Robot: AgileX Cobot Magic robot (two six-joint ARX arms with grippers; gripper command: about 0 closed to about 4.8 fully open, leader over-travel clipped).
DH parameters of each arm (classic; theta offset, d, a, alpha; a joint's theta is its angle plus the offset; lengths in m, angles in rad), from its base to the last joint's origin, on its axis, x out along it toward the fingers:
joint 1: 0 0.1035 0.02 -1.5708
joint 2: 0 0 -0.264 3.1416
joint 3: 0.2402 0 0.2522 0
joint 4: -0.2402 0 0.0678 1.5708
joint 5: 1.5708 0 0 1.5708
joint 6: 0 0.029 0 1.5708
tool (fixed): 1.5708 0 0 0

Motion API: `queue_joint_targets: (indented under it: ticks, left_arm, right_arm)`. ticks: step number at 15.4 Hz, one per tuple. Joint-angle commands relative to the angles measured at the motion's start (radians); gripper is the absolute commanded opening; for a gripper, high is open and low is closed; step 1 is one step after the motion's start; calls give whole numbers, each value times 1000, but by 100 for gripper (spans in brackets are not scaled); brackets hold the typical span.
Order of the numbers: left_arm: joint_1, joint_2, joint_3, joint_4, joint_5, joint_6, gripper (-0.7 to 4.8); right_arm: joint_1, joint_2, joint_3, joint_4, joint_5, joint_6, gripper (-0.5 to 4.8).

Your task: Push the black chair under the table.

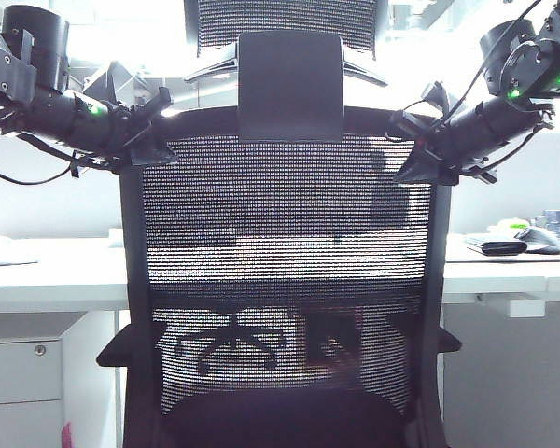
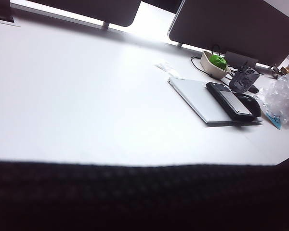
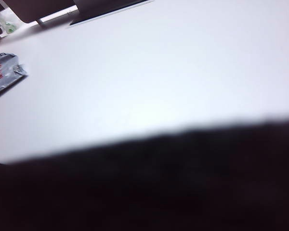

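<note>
The black chair (image 1: 289, 243) fills the exterior view, seen from behind, its mesh back upright and its headrest bracket (image 1: 289, 84) at the top centre. The table (image 1: 47, 275) runs white just beyond it. My left gripper (image 1: 154, 126) rests at the back's top left corner and my right gripper (image 1: 413, 140) at its top right corner, both against the frame. Each wrist view looks over the dark blurred chair top (image 2: 135, 197) (image 3: 183, 183) onto the table (image 2: 86, 96) (image 3: 159, 72). That dark top hides the jaws, so open or shut does not show.
A white drawer cabinet (image 1: 28, 383) stands under the table's left end. On the table lie a laptop (image 2: 202, 98), a black device (image 2: 233, 101), a bowl (image 2: 214, 65), a plastic bag (image 2: 282, 94) and a packet (image 3: 7, 72). Divider screens (image 2: 236, 24) line its far edge.
</note>
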Motion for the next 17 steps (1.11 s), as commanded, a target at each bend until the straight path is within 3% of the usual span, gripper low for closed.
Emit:
queue_joint_targets:
  ticks: [1,2,6,9,17]
  left_arm:
    - [18,-5,20,59,3,-11,-6]
    - [18,-6,19,51,51,-25,-6]
    - [14,-87,-29,2,52,-17,-6]
    - [14,-220,-130,2,53,12,-6]
    - [14,-639,-410,-33,75,-29,-6]
  right_arm:
    - [-8,-15,15,32,-16,0,-5]
    - [-2,-27,5,23,-17,0,-5]
    - [21,-134,-82,26,18,-7,-5]
    - [21,-232,-185,25,21,1,-5]
    - [35,-698,-586,63,77,77,-5]
